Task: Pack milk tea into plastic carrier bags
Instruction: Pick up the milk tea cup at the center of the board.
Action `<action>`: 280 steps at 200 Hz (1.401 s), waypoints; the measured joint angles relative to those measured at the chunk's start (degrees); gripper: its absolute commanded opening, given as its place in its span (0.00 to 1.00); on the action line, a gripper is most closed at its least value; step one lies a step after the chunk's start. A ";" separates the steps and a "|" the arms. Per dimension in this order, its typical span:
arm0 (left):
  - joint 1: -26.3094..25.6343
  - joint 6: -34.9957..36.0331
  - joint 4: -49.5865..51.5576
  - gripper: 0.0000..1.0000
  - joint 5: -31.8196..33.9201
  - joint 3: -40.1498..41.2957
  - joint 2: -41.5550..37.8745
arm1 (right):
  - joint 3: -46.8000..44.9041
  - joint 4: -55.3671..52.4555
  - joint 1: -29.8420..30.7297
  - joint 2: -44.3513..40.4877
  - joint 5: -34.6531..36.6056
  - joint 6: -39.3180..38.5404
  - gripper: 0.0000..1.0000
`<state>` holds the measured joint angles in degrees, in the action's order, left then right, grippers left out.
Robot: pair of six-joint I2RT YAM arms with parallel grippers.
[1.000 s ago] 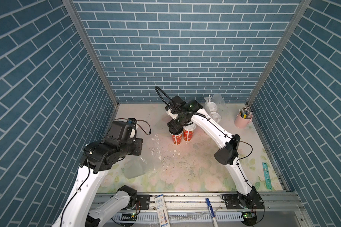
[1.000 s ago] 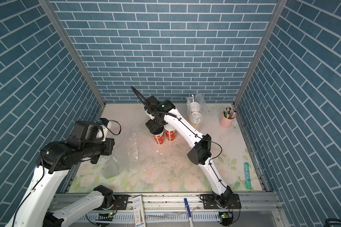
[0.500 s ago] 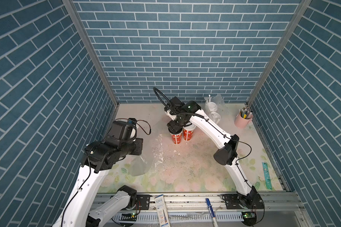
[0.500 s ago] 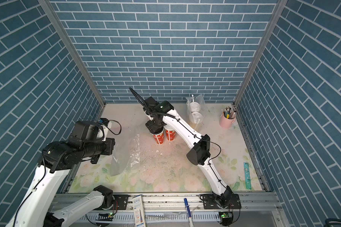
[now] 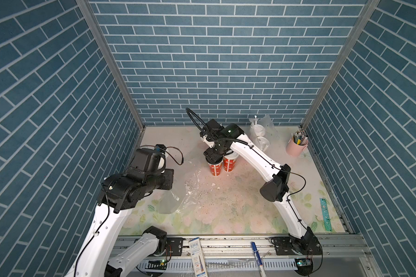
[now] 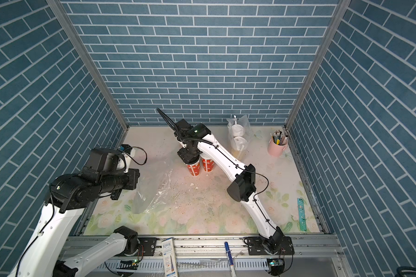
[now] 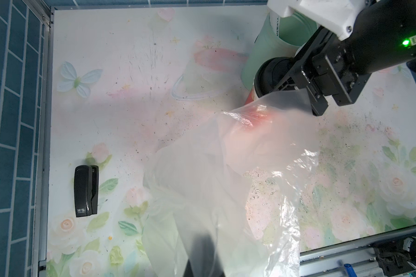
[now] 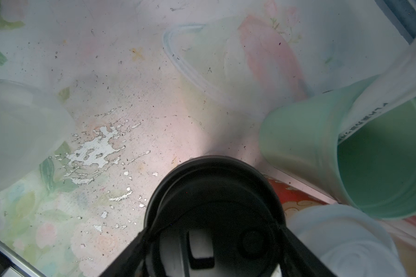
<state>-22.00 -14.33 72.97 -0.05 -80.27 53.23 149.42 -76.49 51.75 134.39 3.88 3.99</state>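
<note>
The black-lidded red paper cup (image 5: 215, 169) (2 o'clock from the transparent plastic bag (image 5: 177, 194) pinched in the closed left tool (image 7: 203, 261)) is straddled by the right tool (image 5: 213, 156); contact cannot be told. A centred, gentle squeeze is advised.

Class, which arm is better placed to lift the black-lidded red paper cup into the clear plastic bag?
Right: the right gripper has its jaws either side of the black-lidded red paper cup; the left gripper is shut on the clear plastic bag.

blue brick walls (image 5: 214, 60) on three sides; scuffed floral tabletop (image 5: 226, 215); metal rail (image 5: 226, 244) front
</note>
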 measured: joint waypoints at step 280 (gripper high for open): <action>0.61 -2.64 -2.58 0.00 0.35 -1.29 6.97 | -25.59 8.76 -2.69 -34.73 -4.81 0.20 0.63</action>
<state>-21.39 -16.97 70.39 0.30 -81.56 60.20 123.83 -67.72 49.06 99.66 -0.93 4.19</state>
